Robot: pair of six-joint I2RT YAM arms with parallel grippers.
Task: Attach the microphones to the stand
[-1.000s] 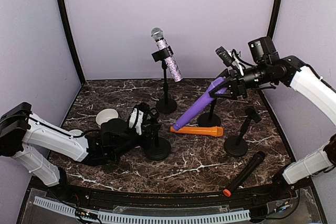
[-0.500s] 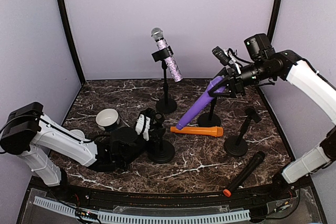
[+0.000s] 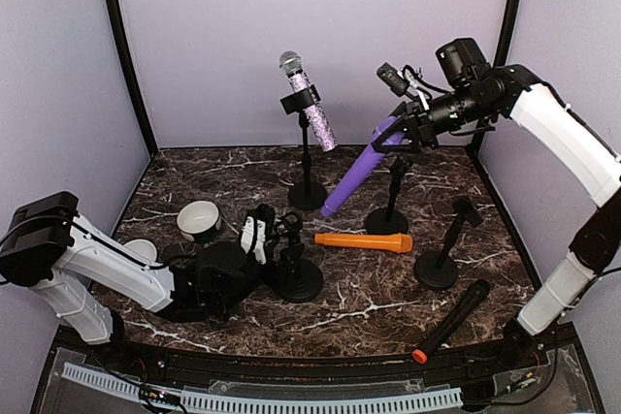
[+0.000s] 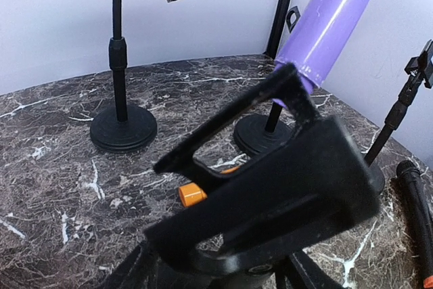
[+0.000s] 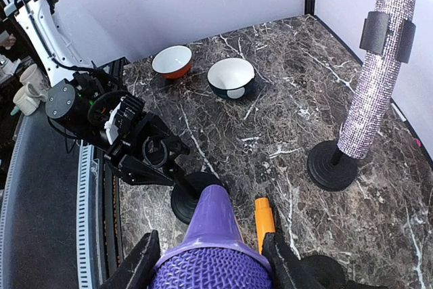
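Note:
My right gripper (image 3: 406, 129) is shut on the head of the purple microphone (image 3: 361, 166) and holds it slanted in the air, tail down, above the middle stand (image 3: 392, 203). In the right wrist view its fingers (image 5: 141, 262) flank the mesh head (image 5: 211, 269). My left gripper (image 3: 276, 242) is closing on the near stand (image 3: 294, 276), whose empty black clip (image 4: 270, 167) fills the left wrist view. The glittery lilac microphone (image 3: 310, 109) sits clipped in the back stand. The orange microphone (image 3: 364, 241) and the black one with orange end (image 3: 452, 321) lie on the table.
A fourth stand (image 3: 439, 264) with an empty clip stands at the right. Two bowls (image 3: 199, 220) (image 3: 142, 248) sit at the left, also seen in the right wrist view (image 5: 231, 76) (image 5: 171, 61). Grey walls close in the back and sides.
My right gripper has lifted the purple microphone up and to the left, its tail now clear of the orange microphone. My left gripper and its stand shifted slightly right.

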